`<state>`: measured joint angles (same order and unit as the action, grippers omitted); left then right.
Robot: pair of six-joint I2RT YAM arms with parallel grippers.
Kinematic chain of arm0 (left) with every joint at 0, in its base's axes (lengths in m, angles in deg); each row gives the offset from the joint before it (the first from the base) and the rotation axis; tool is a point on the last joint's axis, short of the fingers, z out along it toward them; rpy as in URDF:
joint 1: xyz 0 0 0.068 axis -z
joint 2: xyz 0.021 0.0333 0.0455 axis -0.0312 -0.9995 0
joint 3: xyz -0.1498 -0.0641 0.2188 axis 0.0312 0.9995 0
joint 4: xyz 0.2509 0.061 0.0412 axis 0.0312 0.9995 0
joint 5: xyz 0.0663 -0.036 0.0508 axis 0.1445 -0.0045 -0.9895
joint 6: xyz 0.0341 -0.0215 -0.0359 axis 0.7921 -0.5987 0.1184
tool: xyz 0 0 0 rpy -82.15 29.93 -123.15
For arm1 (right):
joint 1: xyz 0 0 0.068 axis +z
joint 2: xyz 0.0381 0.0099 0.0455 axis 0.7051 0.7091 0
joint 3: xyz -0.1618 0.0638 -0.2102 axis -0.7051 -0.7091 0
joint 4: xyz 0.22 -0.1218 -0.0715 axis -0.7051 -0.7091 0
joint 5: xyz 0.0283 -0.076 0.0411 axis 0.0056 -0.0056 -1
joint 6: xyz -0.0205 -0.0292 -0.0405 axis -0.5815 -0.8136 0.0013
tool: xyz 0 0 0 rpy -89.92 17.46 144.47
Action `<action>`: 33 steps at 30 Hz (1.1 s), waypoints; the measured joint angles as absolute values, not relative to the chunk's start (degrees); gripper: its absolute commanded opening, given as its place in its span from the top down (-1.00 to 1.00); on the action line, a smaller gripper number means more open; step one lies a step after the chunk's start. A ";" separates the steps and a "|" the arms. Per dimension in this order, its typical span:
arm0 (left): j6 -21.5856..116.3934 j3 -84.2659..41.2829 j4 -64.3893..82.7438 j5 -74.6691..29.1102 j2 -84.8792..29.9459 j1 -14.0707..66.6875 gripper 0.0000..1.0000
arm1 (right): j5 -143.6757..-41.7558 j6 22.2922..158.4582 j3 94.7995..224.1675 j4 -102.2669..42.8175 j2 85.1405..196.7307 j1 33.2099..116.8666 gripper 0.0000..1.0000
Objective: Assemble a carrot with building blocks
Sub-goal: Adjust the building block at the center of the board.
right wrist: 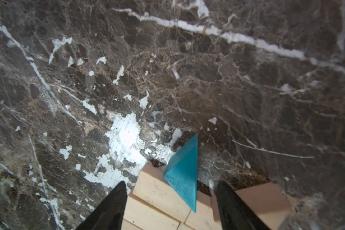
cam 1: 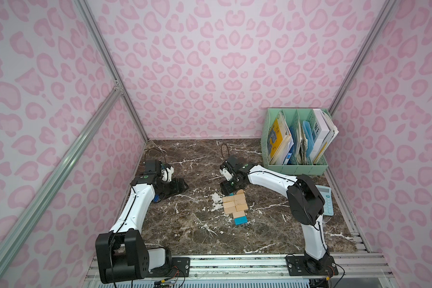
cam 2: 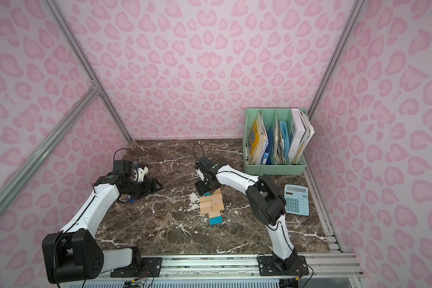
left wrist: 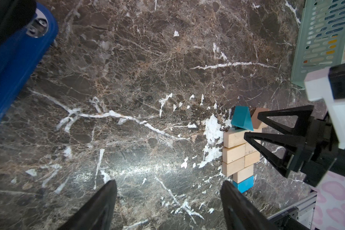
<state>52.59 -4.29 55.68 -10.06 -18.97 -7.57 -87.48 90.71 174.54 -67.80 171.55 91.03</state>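
Right wrist view: right tool (right wrist: 171, 182) hangs low, jaws apart astride the blue triangle (right wrist: 184, 179) at the far end of the carrot (cam 1: 235, 203), mid-bench (cam 1: 197, 224); tan triangle (right wrist: 265, 201) crowds one finger. Left tool (left wrist: 167, 182) gapes, well apart.

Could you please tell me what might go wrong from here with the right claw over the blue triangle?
The blue triangle appears propped on the edge of a tan block, not flat; closing the open right claw could tip or skid it. One finger sits beside the tan triangle and might knock it out of place.
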 measured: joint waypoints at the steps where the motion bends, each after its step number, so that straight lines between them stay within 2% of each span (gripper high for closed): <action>1: 52.61 -4.29 55.77 -10.02 -19.02 -7.57 -0.66 | -87.09 90.71 174.74 -67.97 171.95 91.12 -0.45; 20: 52.96 -5.05 56.67 -9.14 -20.07 -7.57 -0.67 | -84.09 89.63 177.56 -68.98 176.54 92.60 -0.36; 33: 53.03 -5.47 56.76 -8.97 -20.46 -7.59 -0.67 | -82.94 89.22 178.96 -69.53 177.48 92.84 -0.18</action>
